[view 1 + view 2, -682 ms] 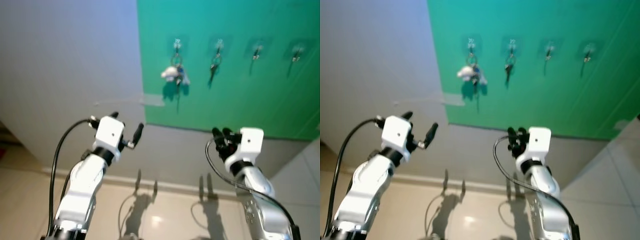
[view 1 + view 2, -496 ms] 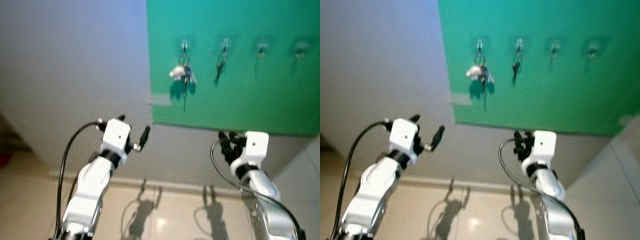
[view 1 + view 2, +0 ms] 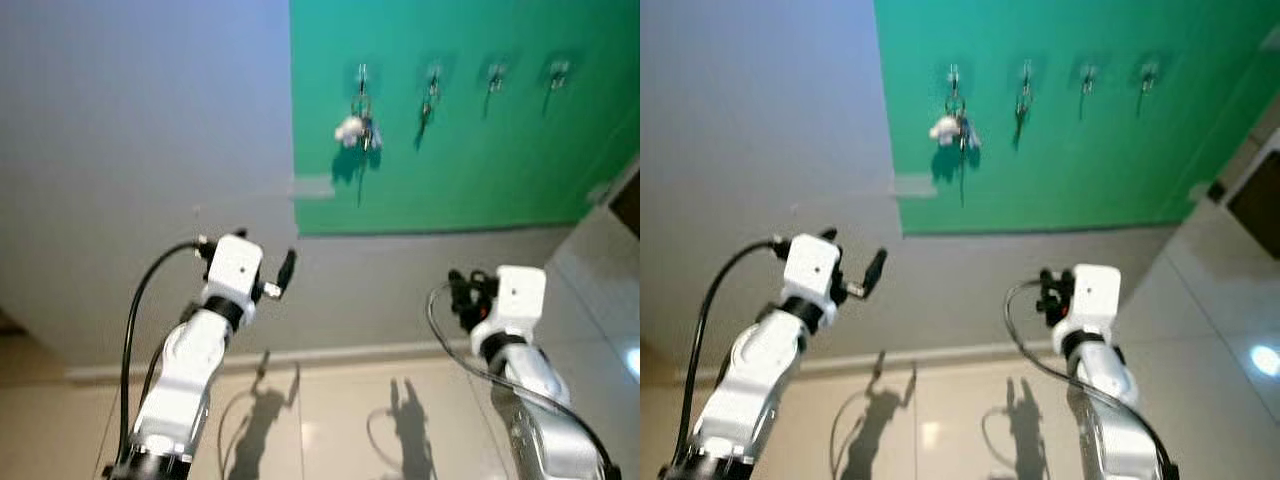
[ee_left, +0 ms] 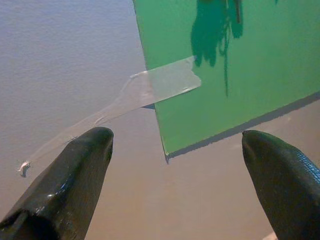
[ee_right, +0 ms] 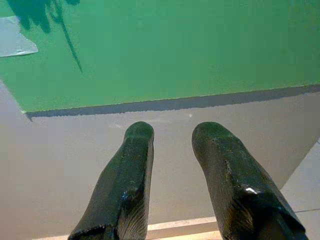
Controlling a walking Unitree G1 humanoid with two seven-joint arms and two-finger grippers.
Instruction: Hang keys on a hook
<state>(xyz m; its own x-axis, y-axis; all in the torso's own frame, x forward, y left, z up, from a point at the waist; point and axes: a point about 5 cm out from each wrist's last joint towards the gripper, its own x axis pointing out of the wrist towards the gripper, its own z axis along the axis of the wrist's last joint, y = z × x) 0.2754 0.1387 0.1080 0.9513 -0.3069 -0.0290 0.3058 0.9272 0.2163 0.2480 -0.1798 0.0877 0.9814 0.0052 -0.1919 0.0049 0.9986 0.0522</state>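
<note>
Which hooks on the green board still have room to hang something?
The two rightmost hooks on the green board look bare, with plain green below them. The left end is crowded: a key bunch with a white fob on the first hook, a single key on the second.

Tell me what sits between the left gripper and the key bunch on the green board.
Nothing solid: in the left eye view, left gripper and key bunch are separated by bare grey wall, the green board edge and a tape strip.

We see a green panel [image 3: 450, 130] across the upper right, on a grey wall [image 3: 140, 150]. Clear tape [image 3: 312, 187] holds its left edge. Glossy tiled floor [image 3: 330, 420] fills the bottom.
</note>
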